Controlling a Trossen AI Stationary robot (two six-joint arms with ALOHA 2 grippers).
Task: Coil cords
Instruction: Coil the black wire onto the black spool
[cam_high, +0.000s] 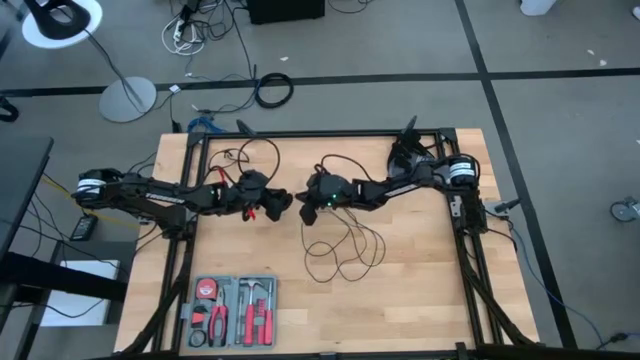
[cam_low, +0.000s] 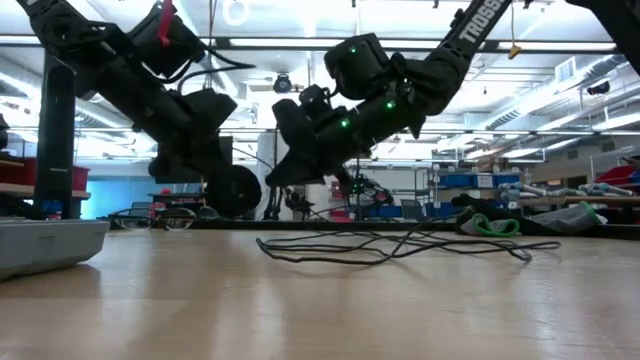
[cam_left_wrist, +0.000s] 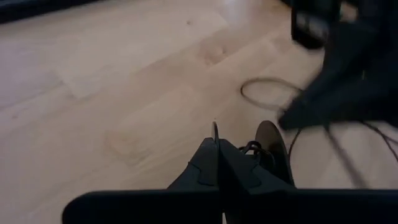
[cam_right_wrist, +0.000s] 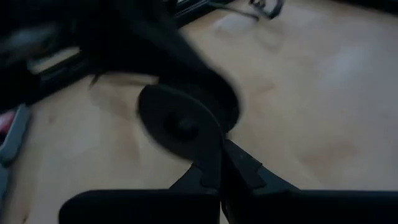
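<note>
Cord (cam_high: 345, 245), thin and black, lies in loose loops on the wooden table (cam_high: 420, 300), mostly near the middle and just toward the front of the right gripper; low view shows the loops (cam_low: 400, 245) flat on the tabletop. More thin cord strands loop near the back rail by the left arm (cam_high: 245, 155). Black frame rails run along the table's back and sides. Left arm (cam_high: 150, 195) reaches in from the left, right arm (cam_high: 420, 175) from the right, both meeting near the table centre, raised off the surface in the low view. Tool tray (cam_high: 232, 311) with red-handled tools sits at the front left edge. Left gripper (cam_high: 275, 203) fingers pressed together; its wrist view shows the round black puck (cam_left_wrist: 273, 146) hanging right beside the closed tips (cam_left_wrist: 214, 162), a thin cord strand at them, grip on it unclear. Right gripper (cam_high: 308, 208) fingers also pressed together (cam_right_wrist: 221, 171), the puck (cam_right_wrist: 177, 127) just in front, contact unclear. One small cord loop (cam_left_wrist: 267, 93) lies on the wood beyond the left gripper.
</note>
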